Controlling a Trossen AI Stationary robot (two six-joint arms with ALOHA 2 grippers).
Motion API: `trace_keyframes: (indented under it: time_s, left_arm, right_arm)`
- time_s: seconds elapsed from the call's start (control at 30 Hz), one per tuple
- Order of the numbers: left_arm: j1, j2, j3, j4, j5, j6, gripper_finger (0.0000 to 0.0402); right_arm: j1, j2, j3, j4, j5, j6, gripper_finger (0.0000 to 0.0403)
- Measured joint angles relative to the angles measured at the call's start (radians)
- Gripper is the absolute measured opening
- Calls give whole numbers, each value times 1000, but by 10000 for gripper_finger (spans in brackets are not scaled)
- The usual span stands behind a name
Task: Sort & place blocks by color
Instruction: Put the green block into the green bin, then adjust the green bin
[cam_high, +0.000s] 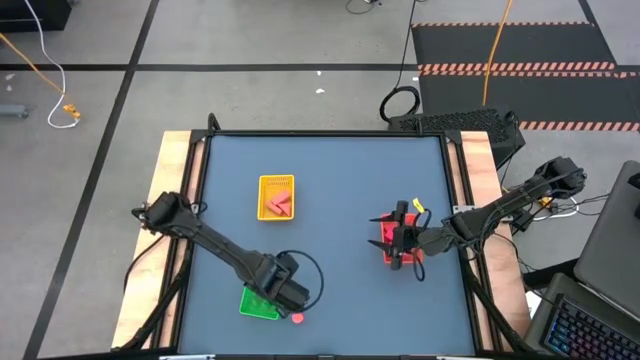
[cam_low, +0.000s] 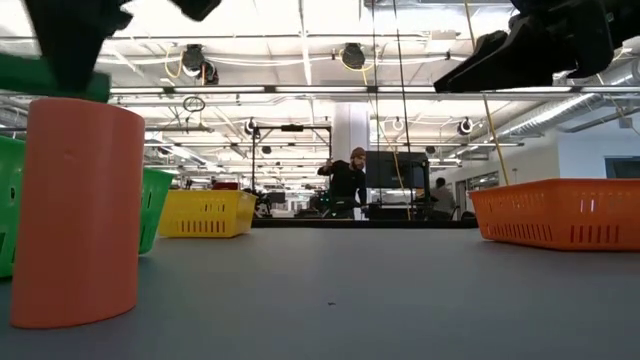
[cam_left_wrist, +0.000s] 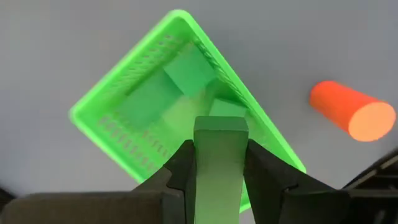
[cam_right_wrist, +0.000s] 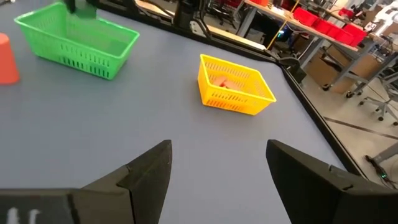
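While the left jaws grip a green block directly above the green tray, lower it straight and release over a free spot inside. Red round block stands on the surface beside the tray. Right jaws hang spread, empty, over the red tray.

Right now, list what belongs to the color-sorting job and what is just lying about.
Job:
- green block, clamped in left gripper above green tray
- red round block beside that tray
- yellow tray holding salmon blocks
- red tray under open right gripper

Lying about:
- laptop
- floor cables
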Motion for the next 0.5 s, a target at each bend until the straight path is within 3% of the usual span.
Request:
trace_keyframes:
  time_s: [0.3, 0.5]
  left_arm:
    - [-1, 0, -124, 15, 3, -56, 103]
    - [16, 0, -144, 33, 13, -59, 246]
  right_arm:
    - [0, 0, 0, 15, 0, 0, 254]
    - [0, 0, 0, 15, 0, -1, 254]
